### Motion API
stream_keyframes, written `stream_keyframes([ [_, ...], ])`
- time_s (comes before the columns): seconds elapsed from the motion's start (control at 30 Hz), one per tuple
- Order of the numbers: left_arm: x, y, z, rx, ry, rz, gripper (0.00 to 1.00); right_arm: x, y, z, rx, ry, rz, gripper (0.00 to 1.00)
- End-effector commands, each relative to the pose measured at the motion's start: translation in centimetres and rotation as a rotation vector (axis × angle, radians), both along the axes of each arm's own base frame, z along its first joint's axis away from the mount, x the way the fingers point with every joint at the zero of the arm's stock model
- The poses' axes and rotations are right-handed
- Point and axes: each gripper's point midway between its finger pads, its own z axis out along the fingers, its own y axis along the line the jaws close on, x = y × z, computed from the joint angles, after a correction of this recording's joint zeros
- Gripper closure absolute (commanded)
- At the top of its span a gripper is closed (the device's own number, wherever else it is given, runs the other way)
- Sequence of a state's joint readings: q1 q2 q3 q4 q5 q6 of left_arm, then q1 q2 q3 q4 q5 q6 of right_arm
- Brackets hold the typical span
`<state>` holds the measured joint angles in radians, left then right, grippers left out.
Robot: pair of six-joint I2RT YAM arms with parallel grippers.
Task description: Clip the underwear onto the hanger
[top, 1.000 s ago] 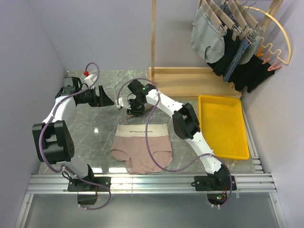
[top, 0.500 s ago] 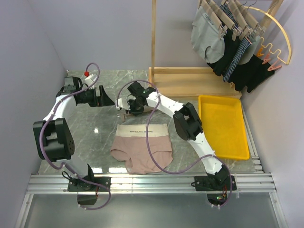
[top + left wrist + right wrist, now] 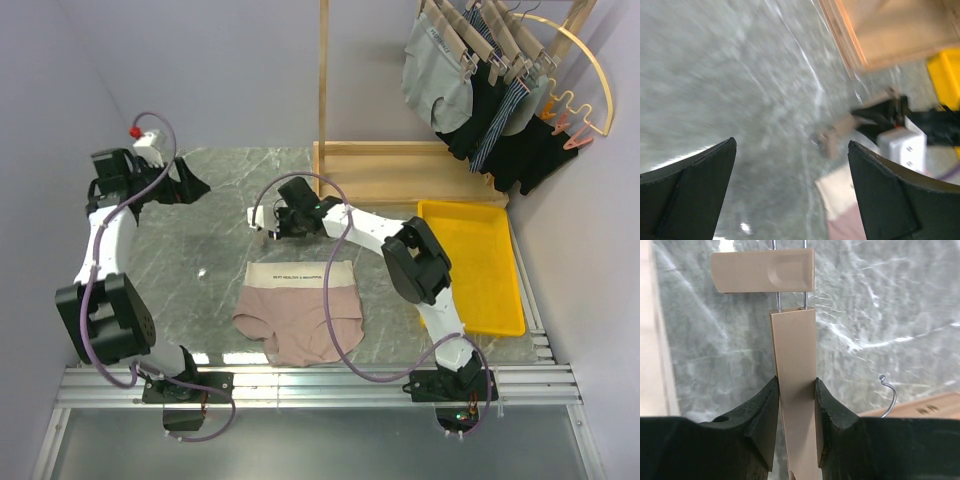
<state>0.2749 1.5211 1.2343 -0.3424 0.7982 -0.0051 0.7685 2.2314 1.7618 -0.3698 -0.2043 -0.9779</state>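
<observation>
The left arm has swung back and up toward the far left corner, while the right arm has pushed its elbow out to the right and kept its grip. The left hand now hangs above the far left of the worktop. Its fingers are spread wide with nothing between them, as the left wrist view shows clearly, though that view is blurred.

Over to the right hand, which sits mid-worktop with its fingers clamped on the flat sides of the hanger. The wooden bar runs straight out from the grip. Its long axis lies roughly left to right across the worktop, and the free end points toward the left arm's side. At that far end the clip sits crosswise on two thin wires. The metal hook curls off to one side of the bar, low over the marble. In the left wrist view, the clip end pokes out past the black fingers.

The underwear lies flat on the worktop, just on the near side of the right hand. Its cream waistband runs left to right along the far edge, roughly parallel with the bar, and the leg openings face the arm bases. The underwear lies near the hanger but apart from it, and no fabric is in the clip.
</observation>
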Motion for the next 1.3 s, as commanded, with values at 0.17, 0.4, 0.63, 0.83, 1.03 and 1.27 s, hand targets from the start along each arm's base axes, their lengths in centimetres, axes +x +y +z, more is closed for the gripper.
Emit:
stream_keyframes([
  [0.17,-0.4,1.0,6.7,0.173,-0.195,-0.129,0.01,0.2,2.3,10.5,0.201,-0.253,0.002,1.00],
  [0.4,-4.1,-3.7,2.7,0.102,-0.036,-0.448,0.01,-1.6,2.2,12.4,0.218,-0.369,0.044,1.00],
  [0.63,-6.5,-7.5,-0.5,0.014,0.122,-0.595,0.13,-4.0,2.0,12.4,0.201,-0.451,0.142,1.00],
  [0.83,-7.8,-9.8,-3.2,-0.003,0.228,-0.588,0.19,-5.0,2.1,12.6,0.209,-0.473,0.176,1.00],
  [1.03,-8.0,-10.4,-4.7,-0.003,0.284,-0.565,0.19,-5.8,2.7,13.1,0.231,-0.466,0.197,1.00],
  [1.27,-8.2,-10.5,-4.9,-0.004,0.298,-0.577,0.37,-6.2,2.8,12.9,0.221,-0.464,0.217,1.00],
])
